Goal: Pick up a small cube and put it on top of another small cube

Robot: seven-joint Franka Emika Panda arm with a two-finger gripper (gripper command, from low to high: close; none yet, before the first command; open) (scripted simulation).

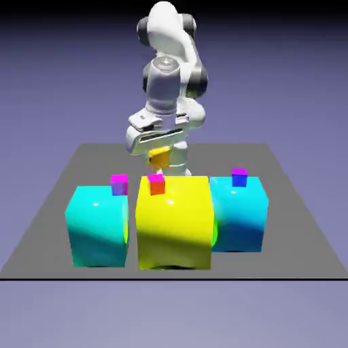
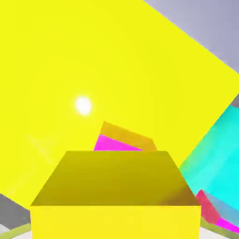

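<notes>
My gripper (image 1: 160,155) is shut on the small cube (image 1: 160,158), a tiny yellow-orange one, and holds it in the air just above the rear of the big yellow block (image 1: 173,221). In the hand view the small cube (image 2: 114,196) fills the lower middle and hides my fingertips. Past it, a tiny magenta-topped cube with an orange side (image 2: 123,140) rests on the yellow block's top (image 2: 93,70). In the exterior view this tiny cube (image 1: 156,183) sits at the block's top left, a little below the held cube.
Two big cyan blocks flank the yellow one, at the exterior view's left (image 1: 98,224) and right (image 1: 238,214). Each carries a tiny magenta-topped cube (image 1: 119,184) (image 1: 238,177). The hand view shows a cyan block (image 2: 219,158) at right. All stand on a dark grey mat (image 1: 285,224).
</notes>
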